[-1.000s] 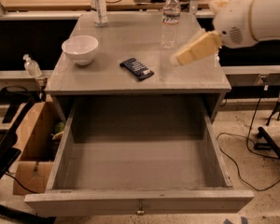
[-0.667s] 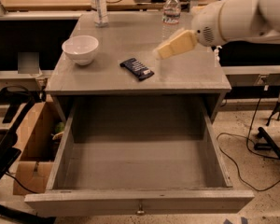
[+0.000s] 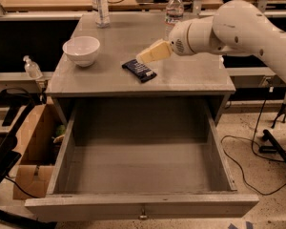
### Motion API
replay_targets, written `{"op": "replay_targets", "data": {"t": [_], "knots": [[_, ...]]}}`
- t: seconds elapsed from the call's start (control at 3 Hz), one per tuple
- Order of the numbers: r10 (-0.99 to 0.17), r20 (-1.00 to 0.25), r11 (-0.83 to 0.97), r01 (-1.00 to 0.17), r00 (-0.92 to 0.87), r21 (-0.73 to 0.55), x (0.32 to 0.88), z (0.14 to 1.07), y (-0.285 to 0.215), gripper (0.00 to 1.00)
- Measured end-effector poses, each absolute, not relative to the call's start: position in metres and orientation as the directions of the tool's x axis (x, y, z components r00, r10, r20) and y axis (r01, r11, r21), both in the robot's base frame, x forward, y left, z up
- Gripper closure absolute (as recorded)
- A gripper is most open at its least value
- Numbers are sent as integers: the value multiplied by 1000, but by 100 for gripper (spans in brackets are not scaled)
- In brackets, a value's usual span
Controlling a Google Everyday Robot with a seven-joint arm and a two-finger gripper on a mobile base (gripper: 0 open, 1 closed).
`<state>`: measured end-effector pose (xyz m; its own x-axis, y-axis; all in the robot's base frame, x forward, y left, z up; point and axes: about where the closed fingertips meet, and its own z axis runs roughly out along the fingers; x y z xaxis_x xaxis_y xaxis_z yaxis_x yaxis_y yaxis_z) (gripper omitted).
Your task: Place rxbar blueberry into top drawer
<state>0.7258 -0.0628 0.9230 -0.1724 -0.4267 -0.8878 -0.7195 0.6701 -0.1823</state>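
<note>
The rxbar blueberry, a dark navy flat bar with white lettering, lies on the grey cabinet top near its front middle. My gripper, with cream-coloured fingers, reaches in from the right on a white arm and hovers just above the bar's right end, close to it. The top drawer is pulled fully out below the cabinet top. Its grey inside holds nothing, and a small metal knob sits on its front panel.
A white bowl stands on the cabinet top's left. Two water bottles stand at the back. A cardboard box and a spray bottle are at the left; cables lie on the floor at right.
My gripper and arm have moved left and down across the cabinet top, from near the right edge to just above the bar. The bar, bowl and drawer have not moved.
</note>
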Motion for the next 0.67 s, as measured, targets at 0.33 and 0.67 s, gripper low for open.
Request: {"op": "replay_targets", "data": {"t": [0.33,0.67], "knots": [[-443,-868,657,-740,-224,-144,726,912,-53,0],[-469,-821,655,-752,-326,-75,724,893,-44,0]]}}
